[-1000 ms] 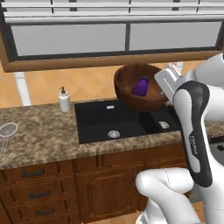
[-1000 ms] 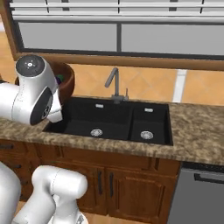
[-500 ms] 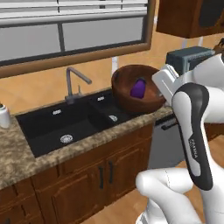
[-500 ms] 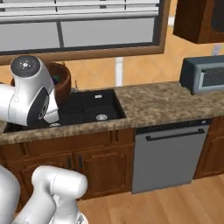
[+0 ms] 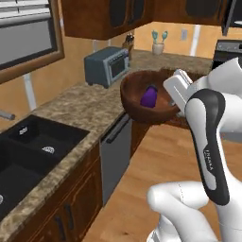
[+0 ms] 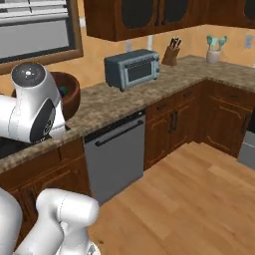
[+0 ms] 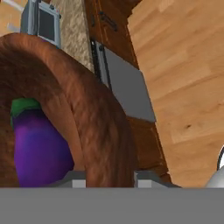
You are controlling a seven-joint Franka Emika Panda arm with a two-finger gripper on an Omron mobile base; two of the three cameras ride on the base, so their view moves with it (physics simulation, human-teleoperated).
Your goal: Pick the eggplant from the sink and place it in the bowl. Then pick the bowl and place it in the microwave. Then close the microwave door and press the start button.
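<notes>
The bowl [image 5: 142, 101] looks like reddish-brown wood with a streaky, fibrous grain, fairly matt in the hand view. The eggplant [image 5: 149, 97] inside it is glossy purple and smooth, with a dull green cap. The counter [image 5: 75, 106] is speckled brown-and-tan stone with a slight polish. The sink [image 5: 28, 151] is matt black with a silvery metal drain. The toaster oven [image 6: 132, 68] has a brushed grey-blue metal look. The floor [image 6: 199, 199] is pale, smooth wood planking, and the cabinets [image 6: 169, 127] are dark stained wood.
</notes>
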